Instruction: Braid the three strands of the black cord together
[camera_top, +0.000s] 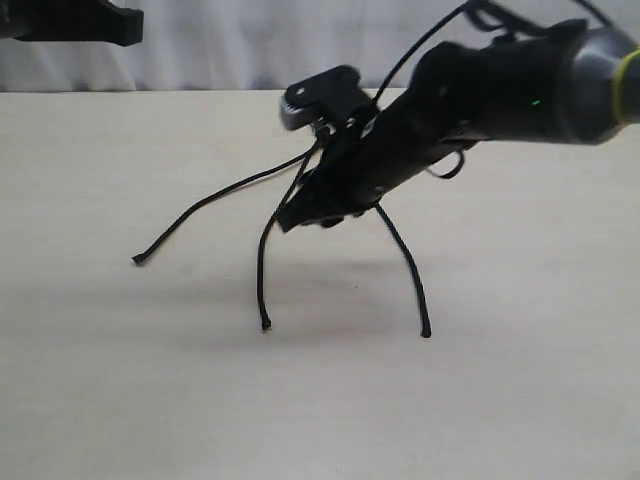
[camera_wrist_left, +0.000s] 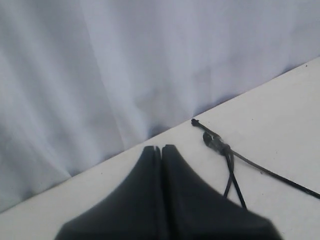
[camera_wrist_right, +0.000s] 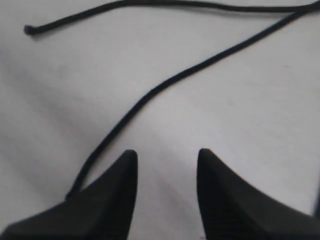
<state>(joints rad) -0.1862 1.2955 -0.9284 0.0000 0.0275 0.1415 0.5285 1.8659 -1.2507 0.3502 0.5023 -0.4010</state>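
Since the three strands lie splayed, I've braided nothing; right gripper gapes empty, left gripper clenched empty

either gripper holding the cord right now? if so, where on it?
Nothing is held. Left gripper is shut, empty, away from the black cord. Right gripper is open over the strands, gripping none.

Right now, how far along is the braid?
Done: nothing visible; the three strands fan out separately across the table, uncrossed where visible. In hand: right gripper sits over them, jaws open, nothing between them; left gripper is shut and empty, away from the bound end. Left: all the braiding.
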